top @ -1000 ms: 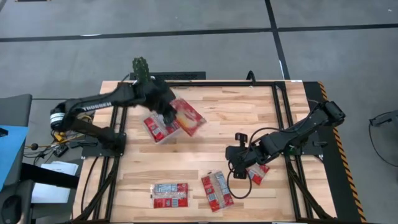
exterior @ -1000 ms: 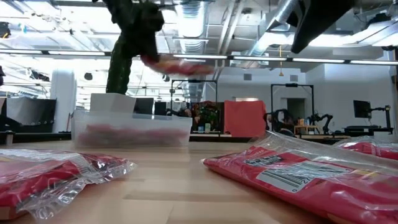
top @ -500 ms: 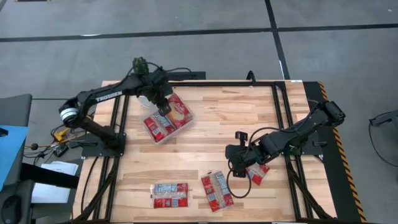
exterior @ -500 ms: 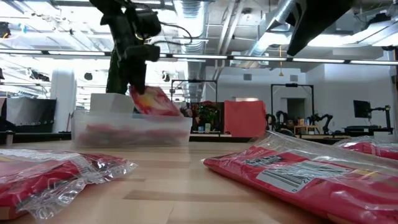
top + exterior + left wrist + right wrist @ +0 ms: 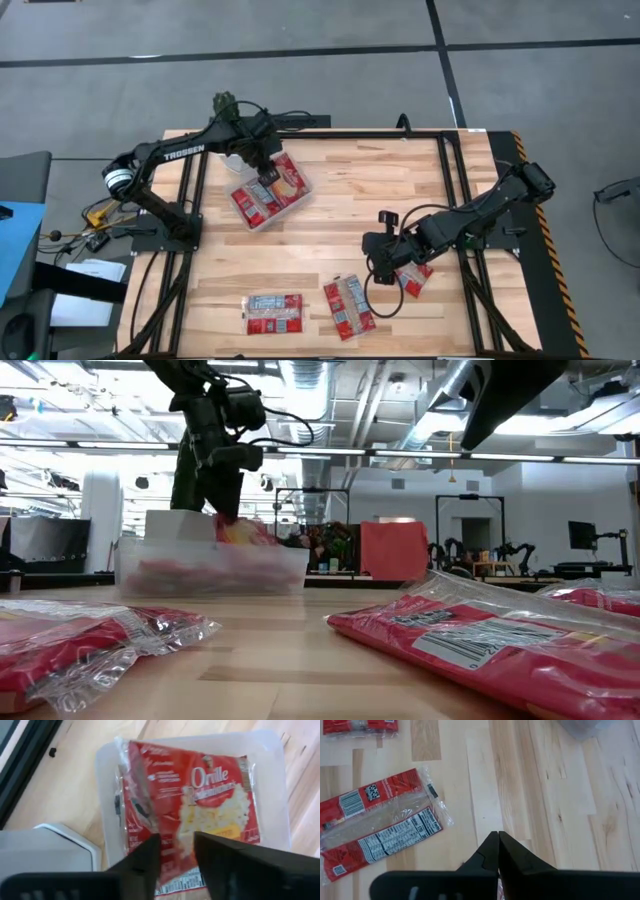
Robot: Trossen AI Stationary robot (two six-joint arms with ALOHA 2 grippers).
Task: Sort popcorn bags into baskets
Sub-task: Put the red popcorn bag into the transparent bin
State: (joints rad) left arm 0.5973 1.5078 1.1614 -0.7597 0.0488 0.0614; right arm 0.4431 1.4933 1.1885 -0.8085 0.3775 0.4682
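Observation:
A clear tray stands at the table's far left with red popcorn bags in it. The top bag lies picture side up across the others, and in the low view its upper edge shows above the tray's rim. My left gripper stands open just above that bag's near end. My right gripper is shut over bare wood near the table's middle right, with nothing between its fingers. Another bag lies under the right arm. My left gripper points steeply down at the top bag's near end, one finger to each side of the view onto it. Whether the fingertips touch the bag cannot be told. The bag rests on the other bags in the tray.
Two more bags lie flat near the table's front edge. A white pot with a cactus stands just beyond the tray at the far left corner. Bare wood lies between the tray and the right gripper.
My left gripper has swung with the bag toward the table's far left and gone down over the tray. The bag stuck out level beside the gripper before; it then hung tilted below it and now lies in the tray. The right arm has kept still.

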